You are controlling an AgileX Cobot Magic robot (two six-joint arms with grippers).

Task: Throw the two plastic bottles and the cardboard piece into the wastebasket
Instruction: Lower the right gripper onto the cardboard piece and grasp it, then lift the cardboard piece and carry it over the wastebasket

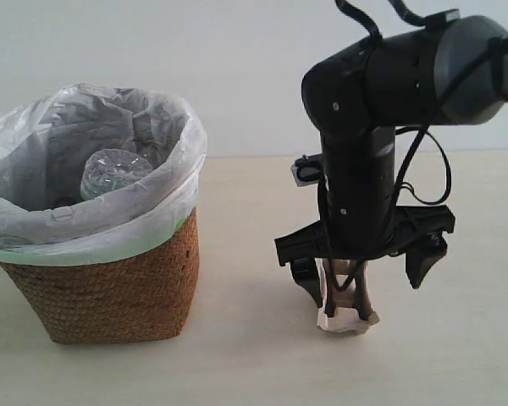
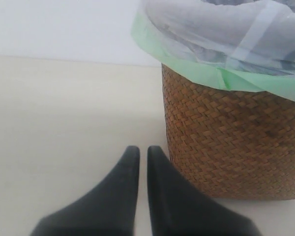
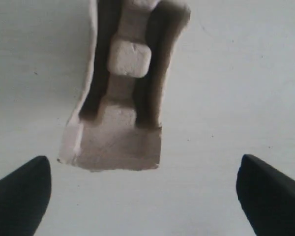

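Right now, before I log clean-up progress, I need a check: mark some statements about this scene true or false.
The cardboard piece lies on the table, outside the wastebasket. True.
The right end effector is shut on the cardboard piece. False: its fingers stand wide apart, clear of it.
A clear plastic bottle shows inside the wastebasket. True.
The wastebasket lies tipped over. False: it stands upright.
The left end effector is wide open. False: its fingers are nearly together, holding nothing.

exterior side-on, shares wastebasket [image 1: 110,288] with low left wrist; right wrist overlooks cardboard piece [image 3: 118,142]
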